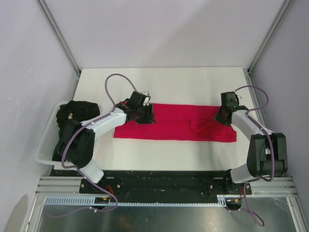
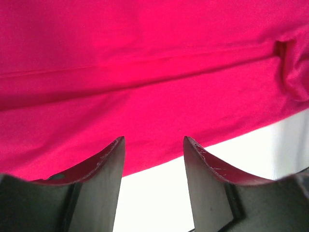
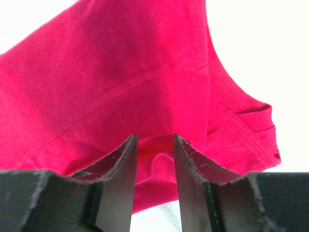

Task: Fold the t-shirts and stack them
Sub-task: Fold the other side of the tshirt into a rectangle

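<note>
Noting crimson t-shirt (image 1: pixel 174 128) lying banded across the table (image 1: pixel 159 82), left fingers (image 2: pixel 104 169) parted empty over its edge. Finding right fingers (image 3: pixel 120 169) straddling a raised fold, hold indeterminable. Risking one-sided pull skewing the fold.

Ahead of the left gripper (image 2: pixel 153 139) lies the crimson-red cloth t-shirt (image 2: pixel 145 72); bare white table (image 2: pixel 154 203) shows between its parted fingers (image 2: pixel 104 169).
</note>
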Robot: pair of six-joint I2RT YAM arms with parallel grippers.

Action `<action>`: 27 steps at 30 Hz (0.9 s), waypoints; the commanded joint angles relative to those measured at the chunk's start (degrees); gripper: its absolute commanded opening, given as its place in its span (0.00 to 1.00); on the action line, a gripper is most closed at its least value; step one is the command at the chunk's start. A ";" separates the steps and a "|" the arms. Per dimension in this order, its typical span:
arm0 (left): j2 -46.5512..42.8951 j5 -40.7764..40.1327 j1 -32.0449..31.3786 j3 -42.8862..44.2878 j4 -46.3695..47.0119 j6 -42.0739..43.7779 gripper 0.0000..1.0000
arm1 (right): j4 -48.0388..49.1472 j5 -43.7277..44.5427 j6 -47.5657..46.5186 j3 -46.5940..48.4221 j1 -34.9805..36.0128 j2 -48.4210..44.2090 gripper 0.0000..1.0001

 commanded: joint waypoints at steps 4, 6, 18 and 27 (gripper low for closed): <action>9.07 0.48 -10.61 11.97 1.12 -0.47 0.56 | -1.78 -0.42 1.39 -3.18 5.33 -3.80 0.35; 12.08 0.39 -13.11 15.91 1.08 -0.90 0.56 | -2.85 -0.72 2.70 -5.42 7.55 -7.26 0.34; 27.40 0.68 -22.47 31.85 1.08 -3.36 0.54 | -9.23 -0.04 6.13 -10.68 9.83 -21.16 0.33; 31.19 -0.10 -24.35 34.66 1.07 -4.81 0.53 | -9.12 0.23 6.28 -10.65 8.57 -24.27 0.33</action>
